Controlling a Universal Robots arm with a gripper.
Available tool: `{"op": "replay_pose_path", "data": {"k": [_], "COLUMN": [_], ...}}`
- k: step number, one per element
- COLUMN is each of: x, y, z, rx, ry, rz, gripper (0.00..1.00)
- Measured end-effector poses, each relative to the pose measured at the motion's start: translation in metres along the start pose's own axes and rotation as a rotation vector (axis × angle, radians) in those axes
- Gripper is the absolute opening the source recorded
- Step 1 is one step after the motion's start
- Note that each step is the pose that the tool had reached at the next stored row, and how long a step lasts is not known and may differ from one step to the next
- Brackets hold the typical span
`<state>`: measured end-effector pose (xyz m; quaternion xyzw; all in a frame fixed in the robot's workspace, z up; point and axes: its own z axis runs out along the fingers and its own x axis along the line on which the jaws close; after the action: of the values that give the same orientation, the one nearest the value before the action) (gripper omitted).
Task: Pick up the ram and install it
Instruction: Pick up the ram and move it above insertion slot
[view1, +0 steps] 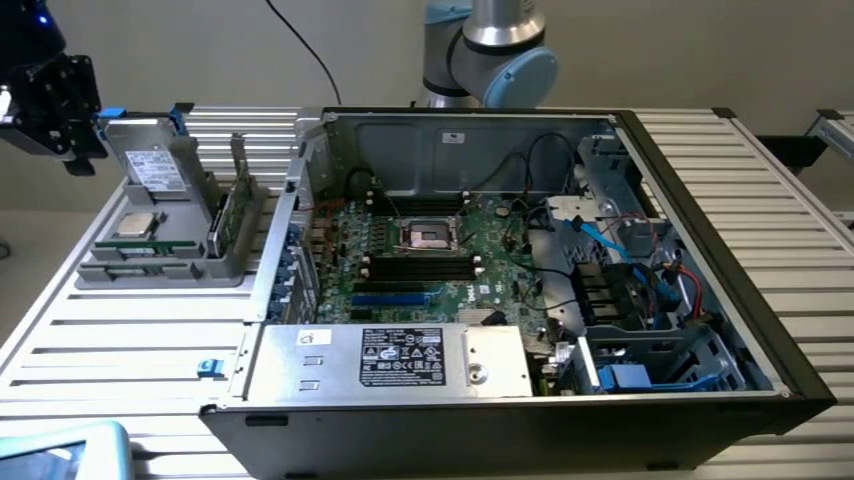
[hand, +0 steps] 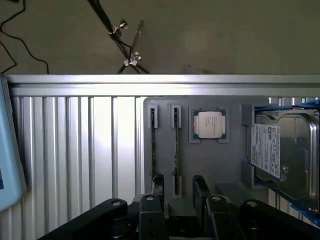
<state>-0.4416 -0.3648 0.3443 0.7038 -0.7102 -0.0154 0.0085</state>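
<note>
Gripper (view1: 64, 140), exterior view: the black two-fingered gripper hangs at the exterior view's far left, near the far end of a grey plastic parts holder (view1: 147, 268), and carries nothing. The holder stands on the ribbed aluminium bench (view1: 107, 340), to the exterior view's left of an open black desktop computer case (view1: 747, 300). The holder contains a silver hard drive (view1: 154, 165) standing upright at its far end and a square silver processor chip (view1: 135, 222) lying flat. It also contains the ram (view1: 224, 222), a thin green circuit-board stick standing on its long edge at the holder's near end. Inside the case lies a green motherboard (view1: 501, 275) with a square processor socket (view1: 430, 235) and, just beside it, a row of long black memory slots (view1: 420, 266). A silver power supply box (view1: 387, 358) occupies the near corner. The grey robot arm base (view1: 487, 45) rises behind the case.

Wrist view: the gripper (hand: 178, 192) faces the holder (hand: 210, 165) from above. Its two black fingers (hand: 157, 184) are spread apart with a clear gap between them and pinch nothing. The ram (hand: 176, 145) is seen edge-on in its slot, in line with that gap, with neither finger closed on it. A second green stick (hand: 153, 145) sits in the parallel slot just beside it. The processor chip (hand: 210, 124) rests in a recess near the ram, and the hard drive (hand: 282, 150) stands beyond the chip. The bench slats (hand: 75, 150) run alongside the holder.
</note>
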Motion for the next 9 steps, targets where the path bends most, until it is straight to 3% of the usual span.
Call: {"op": "replay_pose_path", "data": {"k": [3, 6, 9], "x": [0.001, 0.008, 0.011], "y": [-0.0002, -0.0009, -0.0012], "z": [0.002, 0.0032, 0.0057], "rx": [-0.0003, -0.0005, -0.0003], "ry": [-0.0003, -0.0095, -0.0113], "rz": [0.0, 0.0, 0.0], "gripper": [0.37, 0.37, 0.37]}}
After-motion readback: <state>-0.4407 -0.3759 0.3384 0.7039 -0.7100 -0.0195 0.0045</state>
